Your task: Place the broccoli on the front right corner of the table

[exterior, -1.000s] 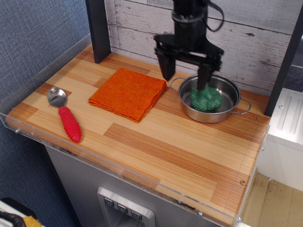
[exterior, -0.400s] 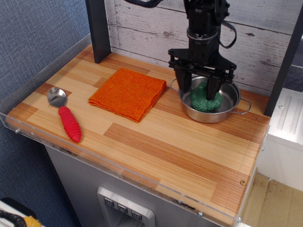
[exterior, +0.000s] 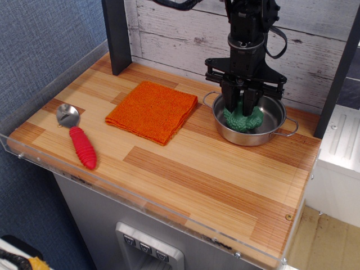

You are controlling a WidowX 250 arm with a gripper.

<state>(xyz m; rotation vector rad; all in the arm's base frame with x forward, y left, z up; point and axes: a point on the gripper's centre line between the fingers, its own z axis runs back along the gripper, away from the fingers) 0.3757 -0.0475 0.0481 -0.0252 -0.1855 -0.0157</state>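
Note:
The teal-green broccoli [exterior: 243,120] lies inside the steel pot [exterior: 271,134] at the back right of the wooden table [exterior: 197,174]. My gripper [exterior: 241,110] hangs straight down into the pot, its black fingers [exterior: 231,101] drawn in against both sides of the broccoli's top. The broccoli still rests on the pot's bottom. The front right corner of the table [exterior: 270,225] is bare wood.
A folded orange cloth [exterior: 153,110] lies left of the pot. A red-handled metal scoop [exterior: 82,145] lies near the front left. A clear acrylic rim [exterior: 140,197] runs along the table's edges. Dark posts stand at back left [exterior: 116,34] and right [exterior: 337,73].
The gripper moved right and down into the pot, and its fingers narrowed from wide open to closed against the broccoli.

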